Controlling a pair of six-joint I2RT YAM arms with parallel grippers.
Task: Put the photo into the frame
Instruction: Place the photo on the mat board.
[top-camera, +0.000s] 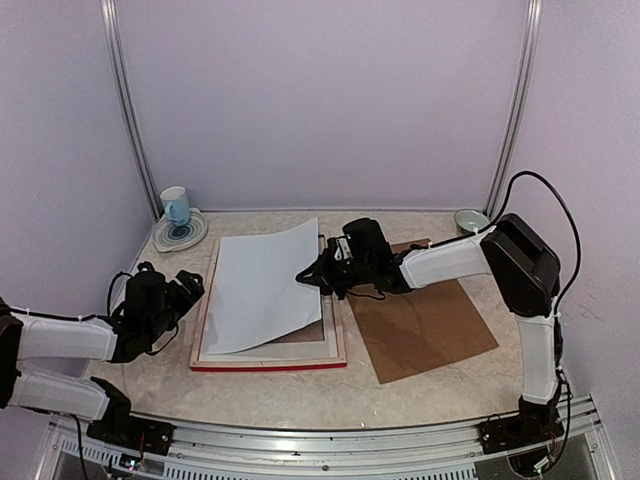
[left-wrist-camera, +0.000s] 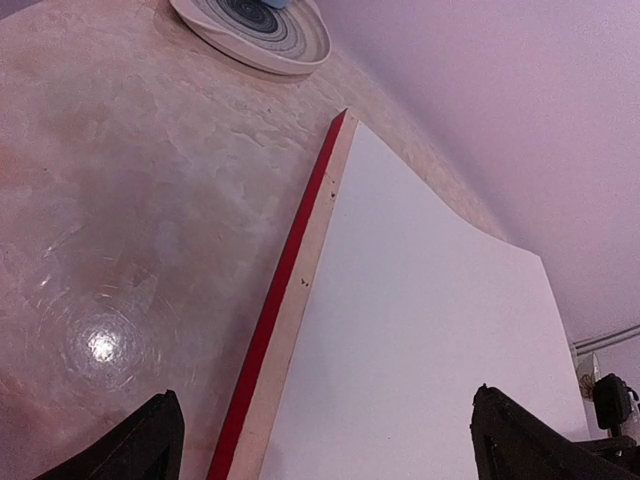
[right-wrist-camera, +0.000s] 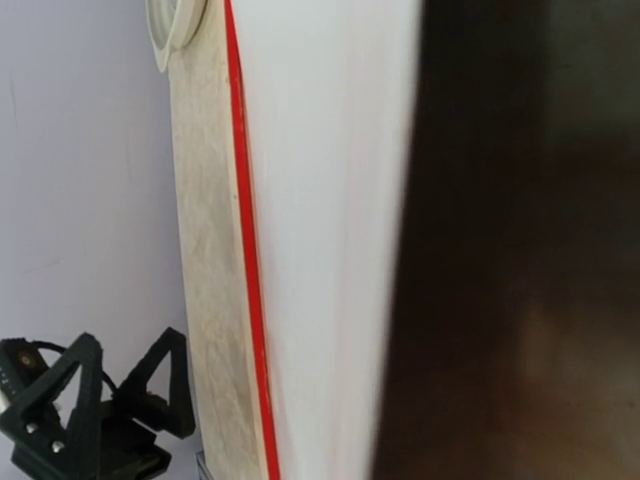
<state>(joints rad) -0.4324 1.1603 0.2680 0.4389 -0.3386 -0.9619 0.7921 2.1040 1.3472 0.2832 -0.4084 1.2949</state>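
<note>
Right tool (top-camera: 312, 272) had closed almost fully on the right edge of the photo (top-camera: 262, 285). It held that side a little above the frame while the sheet's left side lay down on it, apparently to steer the sheet into the recess one edge first. Left tool (top-camera: 188, 285) stood wide open with nothing in it, just off the frame's left side. It was probably placed to steady the frame or press the sheet flat once it dropped.

The desk (top-camera: 300, 398) carried everything. The frame (top-camera: 270, 365) lay flat on it, red face down and pale wooden back up, which I judged deliberate, since a print goes in from behind. Over the frame, the photo showed only its blank white back, skewed against the frame's sides and not yet seated. Its picture side was hidden, presumably turned down to look out through the front. Close beside the frame's right side a brown board (top-camera: 425, 330) lay flat, likely set aside as the backing to follow. Beyond the frame's far left corner sat a plate (top-camera: 180, 237) with a cup (top-camera: 175, 205) on it. Well beyond its far right corner was a small bowl (top-camera: 471, 219), out of the working path.
</note>
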